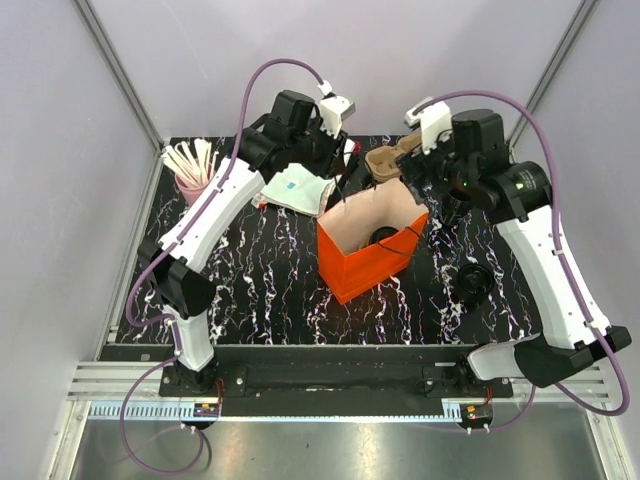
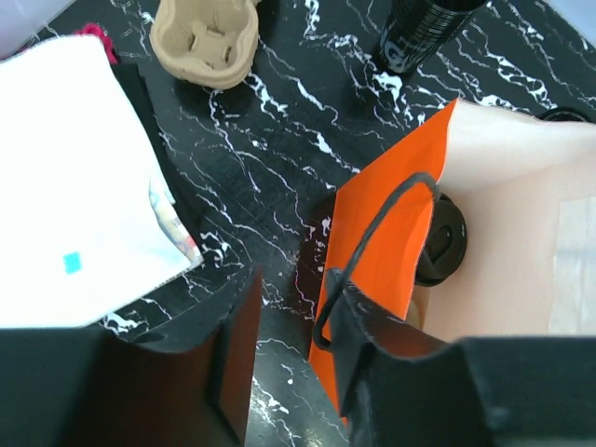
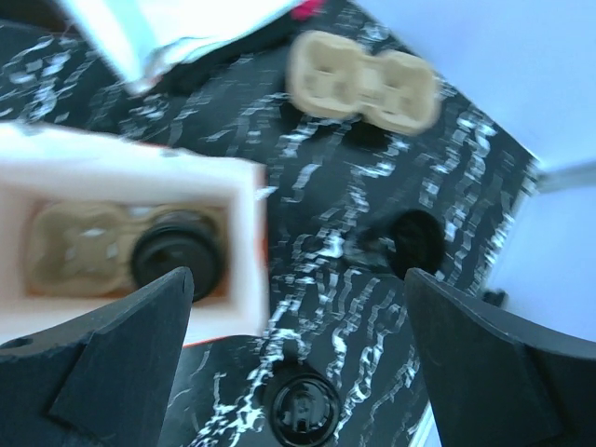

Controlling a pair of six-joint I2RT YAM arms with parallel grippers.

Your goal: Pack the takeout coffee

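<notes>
The takeout coffee [image 3: 177, 256] sits lidded in one hollow of a cardboard tray [image 3: 79, 251] at the bottom of the open orange bag [image 1: 370, 265], which stands mid-bench [image 1: 270, 290]. The left end effector [image 2: 293, 289] has its fingers apart astride the bag's wall nearest the far left corner, by a black handle loop. The right end effector [image 3: 298, 275] hangs wide and empty toward the far right, above a second tray [image 3: 363, 79] and two other black cups.
</notes>
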